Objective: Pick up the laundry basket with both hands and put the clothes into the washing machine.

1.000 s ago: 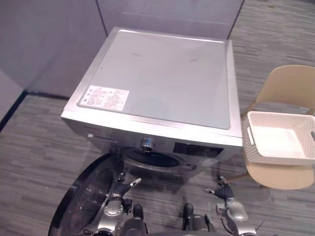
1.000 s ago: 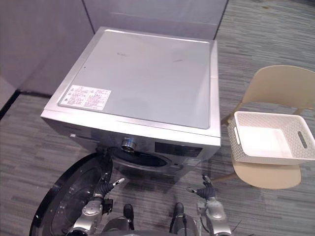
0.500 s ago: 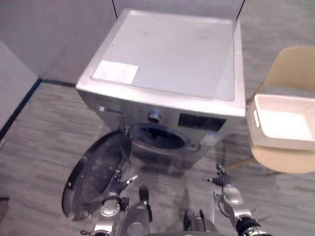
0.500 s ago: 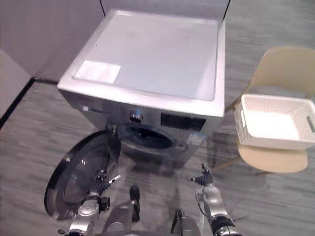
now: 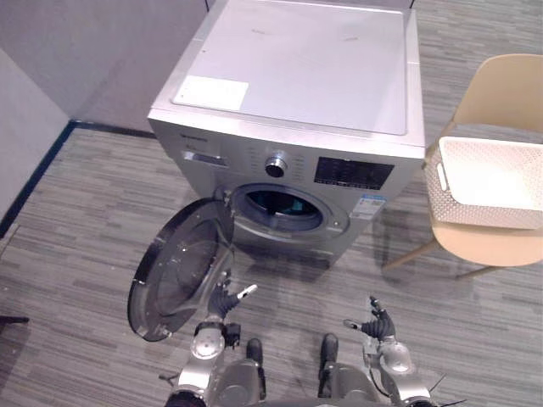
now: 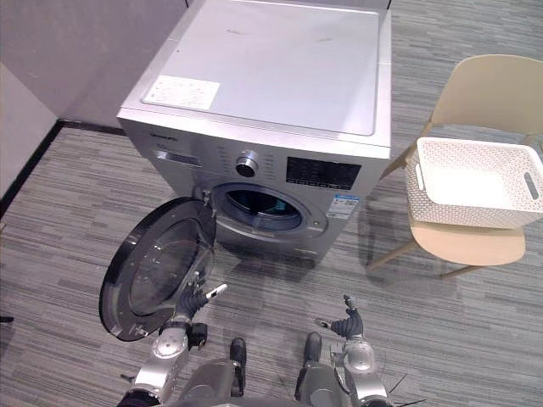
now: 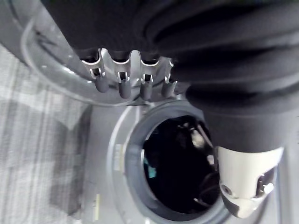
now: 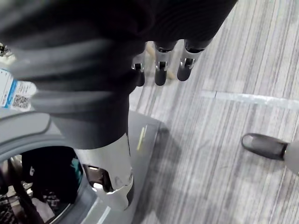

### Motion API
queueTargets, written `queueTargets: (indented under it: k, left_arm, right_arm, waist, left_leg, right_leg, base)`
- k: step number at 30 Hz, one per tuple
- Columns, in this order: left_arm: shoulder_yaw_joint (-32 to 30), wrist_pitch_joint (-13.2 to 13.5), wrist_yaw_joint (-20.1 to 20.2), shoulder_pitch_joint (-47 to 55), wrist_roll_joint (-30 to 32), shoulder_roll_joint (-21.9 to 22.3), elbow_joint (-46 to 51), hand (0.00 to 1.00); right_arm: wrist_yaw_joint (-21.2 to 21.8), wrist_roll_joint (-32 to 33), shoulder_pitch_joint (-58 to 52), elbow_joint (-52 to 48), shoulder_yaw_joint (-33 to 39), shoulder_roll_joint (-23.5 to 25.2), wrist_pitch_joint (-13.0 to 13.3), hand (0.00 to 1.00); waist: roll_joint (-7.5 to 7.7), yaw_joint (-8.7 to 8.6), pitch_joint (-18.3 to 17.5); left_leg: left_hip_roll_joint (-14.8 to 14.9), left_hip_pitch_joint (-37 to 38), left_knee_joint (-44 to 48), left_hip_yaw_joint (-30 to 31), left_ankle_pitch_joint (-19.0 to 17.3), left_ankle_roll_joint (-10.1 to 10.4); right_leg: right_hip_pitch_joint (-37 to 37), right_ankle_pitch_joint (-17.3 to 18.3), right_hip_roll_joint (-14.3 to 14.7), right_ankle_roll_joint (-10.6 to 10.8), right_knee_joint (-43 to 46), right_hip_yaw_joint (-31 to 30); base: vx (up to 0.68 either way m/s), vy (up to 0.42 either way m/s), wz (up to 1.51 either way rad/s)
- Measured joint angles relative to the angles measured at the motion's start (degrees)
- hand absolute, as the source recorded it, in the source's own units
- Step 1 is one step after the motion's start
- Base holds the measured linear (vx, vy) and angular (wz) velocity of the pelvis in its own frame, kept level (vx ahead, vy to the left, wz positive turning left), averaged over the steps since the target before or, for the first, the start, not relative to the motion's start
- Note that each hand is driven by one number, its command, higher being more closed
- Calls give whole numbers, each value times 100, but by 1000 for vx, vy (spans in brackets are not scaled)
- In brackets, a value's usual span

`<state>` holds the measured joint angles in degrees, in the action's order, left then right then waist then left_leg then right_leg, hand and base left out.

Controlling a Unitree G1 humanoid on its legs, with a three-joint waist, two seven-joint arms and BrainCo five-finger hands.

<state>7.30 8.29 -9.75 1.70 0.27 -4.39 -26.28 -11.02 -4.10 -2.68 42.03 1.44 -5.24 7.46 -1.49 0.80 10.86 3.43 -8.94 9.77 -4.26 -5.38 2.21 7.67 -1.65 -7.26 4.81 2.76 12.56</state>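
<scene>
Right hand (image 8: 108, 164), fingers (image 8: 160, 71) straight — washing machine (image 8: 28, 133) beside.

Soft overhead light pales the washing machine (image 5: 305, 68) on top; faint shadows lie on the floor (image 5: 280, 284).

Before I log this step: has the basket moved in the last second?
No. The basket still sits on the chair right of the washer; the camera shifted.

washing machine (image 5: 297, 76): smooth matt silver metal | laundry basket (image 6: 462, 212): white perforated plastic | floor (image 5: 76, 220): likely ribbed carpet
</scene>
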Motion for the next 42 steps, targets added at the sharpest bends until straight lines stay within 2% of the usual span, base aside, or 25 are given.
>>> queueTargets:
  k: [5,9,13,16,18,20,22,24,26,28,30,32,35,37,39,42]
  left_arm:
    - [-201,99,-193,-280,175,-144,855,0]
    - [-1239,120,-584,-602,277,-587,1120,0]
    - [-2280,111,-1045,-907,267,-1295,823,0]
    - [-2763,63,-1190,-1185,248,-1927,30,0]
    - [-2808,20,-1174,-1442,129,-2281,-561,0]
    - [-2807,-43,-1131,-1786,-139,-2659,-1313,0]
    - [-2789,-72,-935,-2143,-489,-2842,-1964,0]
    - [-2729,-113,-741,-2350,-762,-2824,-2381,0]
    - [-2542,-153,-550,-2364,-942,-2642,-2608,0]
    - [-2526,-143,-517,-2361,-1038,-2488,-2605,0]
    - [-2363,-113,-453,-2294,-1214,-2117,-2499,0]
    - [-2260,-89,-446,-2090,-1338,-1821,-2218,0]
    - [-1543,-67,-415,-1377,-1561,-1170,-1266,0]
    - [-757,-64,-293,-948,-1668,-766,-740,0]
    - [134,-119,-146,-725,-1757,-409,-389,0]
    - [1023,-217,205,-707,-1785,-295,-33,0]
  right_arm:
    - [3,1,-14,249,34,24,3,0]
    - [14,0,-70,279,42,-15,10,0]
    - [142,-1,-171,279,42,-111,10,0]
    - [242,-1,-152,278,40,-170,22,0]
    - [249,0,-139,278,38,-212,23,0]
    - [253,6,-78,278,15,-201,34,0]
    - [256,17,-72,278,-42,-190,46,0]
    - [257,25,-60,276,-109,-182,47,0]
    - [258,57,-50,273,-151,-162,46,0]
    - [259,74,-40,275,-152,-119,45,0]
    - [259,92,19,315,-150,-131,46,0]
    - [259,124,131,410,-154,-132,43,0]
    - [256,120,219,441,-160,-129,37,0]
    - [254,111,228,437,-159,-124,-10,0]
    - [256,105,220,438,-159,-116,-47,0]
    - [278,67,213,438,-203,-69,-109,0]
  waist:
    - [43,6,-168]
    - [80,-14,-196]
    - [160,-4,-223]
    - [315,9,-216]
    - [439,15,-176]
    - [656,14,-44]
    - [850,18,74]
    - [981,18,176]
    - [1008,24,249]
    - [988,71,274]
    - [874,154,349]
    - [820,160,376]
    - [771,161,364]
    - [755,169,333]
    - [677,157,249]
    - [535,124,126]
  left_leg:
    - [-177,217,-400,13,219,-99]
    - [-160,449,-548,-37,232,-85]
    - [-146,457,-604,-75,241,-71]
    - [-125,348,-609,-126,251,-56]
    - [-116,176,-538,-133,253,-53]
    - [-91,-80,-379,-124,253,-52]
    - [-34,-323,-232,-91,251,-49]
    - [-7,-496,-101,-75,244,-43]
    - [26,-636,31,-80,206,-32]
    - [55,-712,118,-82,184,-22]
    - [64,-692,127,-75,147,19]
    - [59,-703,115,-73,147,19]
    - [38,-695,92,-46,150,19]
    - [-10,-616,14,-19,175,5]
    - [-73,-514,-50,3,191,-22]
    - [-146,-264,-196,-19,218,-65]
  right_leg:
    - [-196,-201,-105,59,-344,12]
    - [-359,-225,-62,46,-451,-13]
    - [-358,-270,7,6,-548,-54]
    - [-295,-399,52,-11,-727,-121]
    - [-175,-477,64,-39,-781,-151]
    - [-7,-569,80,-60,-813,-157]
    - [148,-631,99,-90,-812,-146]
    - [251,-676,109,-101,-806,-134]
    - [324,-705,119,-112,-792,-131]
    - [376,-709,132,-117,-764,-144]
    - [389,-704,132,-117,-697,-162]
    - [411,-702,114,-117,-667,-175]
    - [446,-609,83,-85,-552,-161]
    - [439,-500,33,-41,-436,-139]
    - [395,-440,5,-6,-371,-123]
    - [226,-358,-59,46,-341,-127]
  base:
    - [14,67,6]
    - [24,-8,-10]
    - [13,-16,-8]
    - [-8,-20,-12]
    - [-42,-16,-6]
    - [-85,-19,-1]
    - [-95,-30,5]
    - [-97,-12,5]
    - [-86,3,0]
    - [-64,4,-2]
    - [-48,6,-3]
    - [-49,18,-2]
    - [-19,25,7]
    - [26,37,12]
    - [69,42,9]
    - [72,40,2]
